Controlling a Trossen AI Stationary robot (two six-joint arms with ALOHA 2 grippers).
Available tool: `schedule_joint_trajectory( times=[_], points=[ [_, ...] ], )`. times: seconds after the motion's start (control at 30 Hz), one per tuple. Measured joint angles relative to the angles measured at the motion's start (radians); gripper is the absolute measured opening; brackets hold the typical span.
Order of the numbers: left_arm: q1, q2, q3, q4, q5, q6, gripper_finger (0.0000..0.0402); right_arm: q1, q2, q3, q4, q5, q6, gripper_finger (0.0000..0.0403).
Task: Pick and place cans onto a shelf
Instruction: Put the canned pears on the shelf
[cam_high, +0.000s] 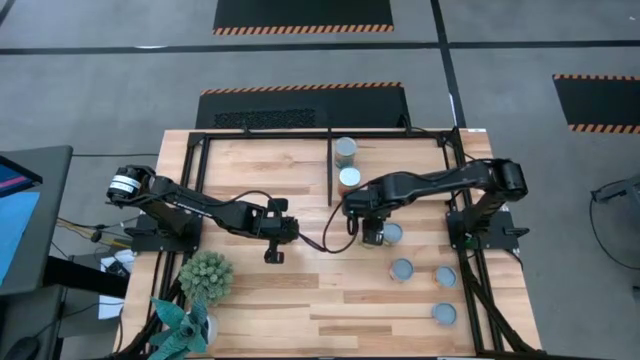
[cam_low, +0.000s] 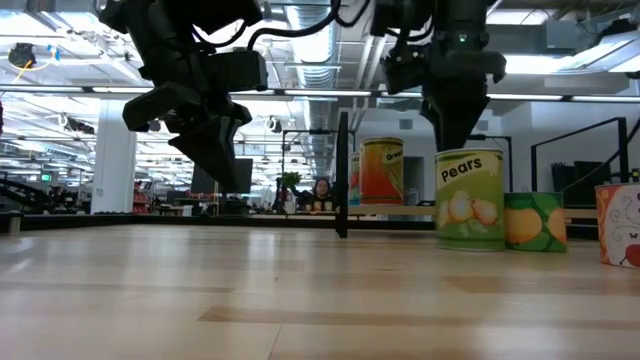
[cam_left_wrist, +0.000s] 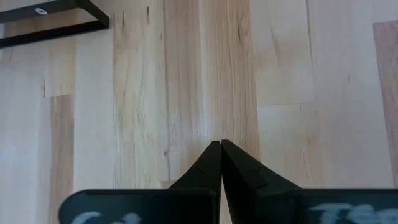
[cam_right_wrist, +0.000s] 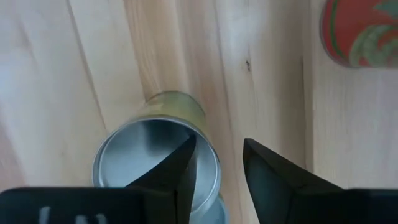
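Cans sit in two groups in the high view: two already inside the shelf (cam_high: 330, 170), just right of its central divider bar near the frame's upper middle, a green-sided can (cam_high: 345, 150) and an orange-labelled can (cam_high: 349, 180) below it; the rest stand loose on the table (cam_high: 280, 300) at lower right, two by the right gripper, two below them and one lowest of all (cam_high: 443, 314). The right gripper (cam_right_wrist: 217, 168) hangs at centre frame over a pears can (cam_low: 471, 200), its jaws spread partway, with one finger above the tin's shiny top and the other outside the rim, holding nothing; a neighbouring can (cam_high: 392, 233) sits close on its right. The step in hand looks like lining up a grasp on that tin. To do it well, the fingers should straddle the whole body, so the gripper wants to shift sideways until the can is centred between the fingers, then drop straight down, staying clear of the neighbouring can, and close low enough on the wall that the tin cannot tip. The left gripper (cam_left_wrist: 221, 146) waits left of centre above bare wood, jaws pressed together and empty
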Motion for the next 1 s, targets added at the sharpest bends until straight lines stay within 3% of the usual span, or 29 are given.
schedule_joint_trajectory(
  times=[0.3, 0.57, 1.0],
  points=[
    [0.000, 0.000, 0.000, -0.001, 0.000, 0.001, 0.0000, -0.005, 0.041, 0.004, -0.015, -0.007, -0.018, 0.0118],
    [0.000, 0.000, 0.000, 0.000, 0.000, 0.002, 0.0000, -0.005, 0.037, 0.002, -0.013, -0.009, -0.016, 0.0011],
    [0.000, 0.000, 0.000, -0.001, 0.000, 0.003, 0.0000, -0.003, 0.041, 0.163, -0.185, -0.014, -0.007, 0.0004]
  ],
)
